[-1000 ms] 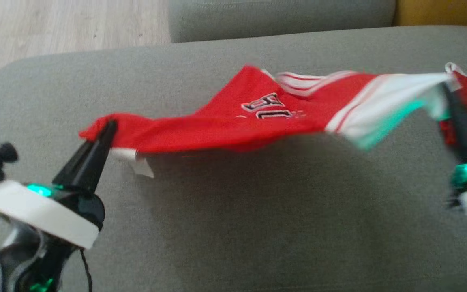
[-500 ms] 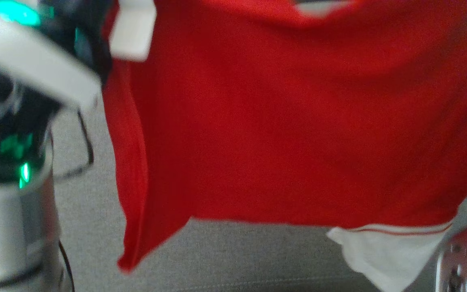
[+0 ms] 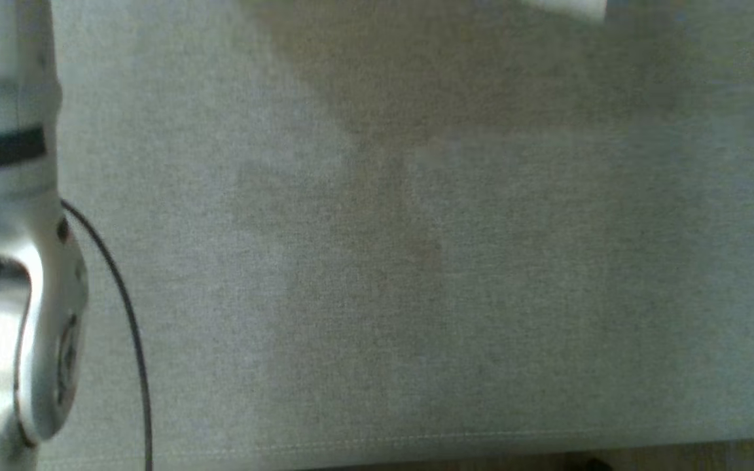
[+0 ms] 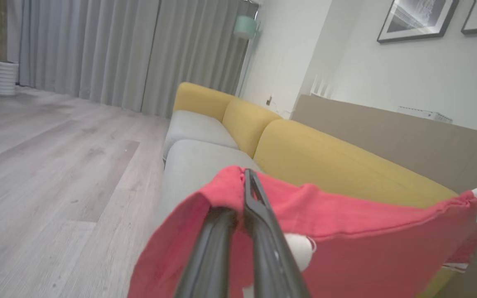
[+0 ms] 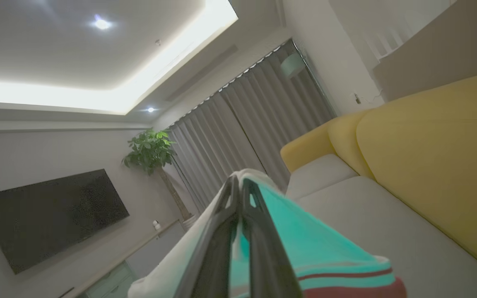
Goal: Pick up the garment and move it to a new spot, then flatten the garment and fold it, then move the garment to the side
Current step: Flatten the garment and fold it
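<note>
The garment (image 4: 367, 248) is a red jersey with white trim, held up in the air above the sofa. My left gripper (image 4: 247, 174) is shut on a red edge of it, and the cloth drapes over both fingers. My right gripper (image 5: 238, 182) is shut on a white part of the garment (image 5: 304, 244), which is tinted teal by a light and ends in a red stripe. In the head view a white scrap of the garment (image 3: 567, 6) pokes in at the top edge. My pale left forearm (image 3: 4, 261) runs down the left side.
The grey seat cushion (image 3: 416, 261) lies below, with its front seam along the bottom. A black cable (image 3: 128, 314) hangs beside the left arm. Yellow back cushions (image 4: 325, 161) stand behind the seat. Wooden floor (image 4: 56, 165) lies to the left. A TV (image 5: 48, 215) and a plant (image 5: 149, 149) are far off.
The head view has swung down to the cushion's front. The garment was stretched low between both grippers; now it is raised, and just a white scrap is left at the top edge.
</note>
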`<state>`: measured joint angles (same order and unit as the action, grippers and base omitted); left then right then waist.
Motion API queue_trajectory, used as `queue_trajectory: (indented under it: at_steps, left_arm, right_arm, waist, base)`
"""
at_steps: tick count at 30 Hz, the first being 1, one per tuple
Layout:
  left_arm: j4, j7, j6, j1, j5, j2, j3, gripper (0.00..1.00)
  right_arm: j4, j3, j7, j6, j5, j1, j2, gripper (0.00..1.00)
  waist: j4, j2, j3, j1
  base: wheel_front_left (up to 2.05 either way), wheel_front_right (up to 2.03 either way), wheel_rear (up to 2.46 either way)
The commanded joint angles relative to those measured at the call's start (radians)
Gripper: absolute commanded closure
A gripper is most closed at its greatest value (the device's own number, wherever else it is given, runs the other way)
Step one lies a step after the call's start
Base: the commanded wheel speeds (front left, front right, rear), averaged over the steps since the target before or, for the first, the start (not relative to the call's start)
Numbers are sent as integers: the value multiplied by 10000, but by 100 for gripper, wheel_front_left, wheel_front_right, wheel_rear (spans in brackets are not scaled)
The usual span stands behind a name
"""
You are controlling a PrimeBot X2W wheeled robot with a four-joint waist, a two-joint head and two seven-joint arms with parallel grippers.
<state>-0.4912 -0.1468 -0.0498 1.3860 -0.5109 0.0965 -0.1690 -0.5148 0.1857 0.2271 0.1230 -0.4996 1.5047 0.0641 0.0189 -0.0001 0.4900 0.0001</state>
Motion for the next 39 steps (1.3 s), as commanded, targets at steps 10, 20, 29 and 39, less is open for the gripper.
queue_trajectory:
  at_steps: [10, 20, 29, 39]
  left_arm:
    - [-2927, 2087, 1217, -1014, 326, 340, -525, 100]
    - [-1684, 1924, 1658, -6446, -881, 637, -480, 100]
    - [2511, 1242, 525, -11974, -1676, 559, -228, 100]
    - [6812, -327, -968, -15129, -2129, 551, -377, 100]
  right_arm:
    - [-643, -2326, -1525, 77, -1501, -2327, -137, 100]
    - [3497, -2704, -239, 77, -2070, -10608, 914, 100]
    - [7437, -1082, 1426, 77, -1968, -16132, -20, 100]
    - [9194, 64, 2473, 77, -2367, -18102, -136, 100]
  waist:
    - [-209, 1, 275, -1]
    - [-182, 1, -1560, -1]
    - [-95, 1, -2676, -1]
    - [76, 1, -2397, -1]
  base:
    - [0, 0, 0]
    - [0, 0, 0]
    - [0, 0, 0]
    - [0, 0, 0]
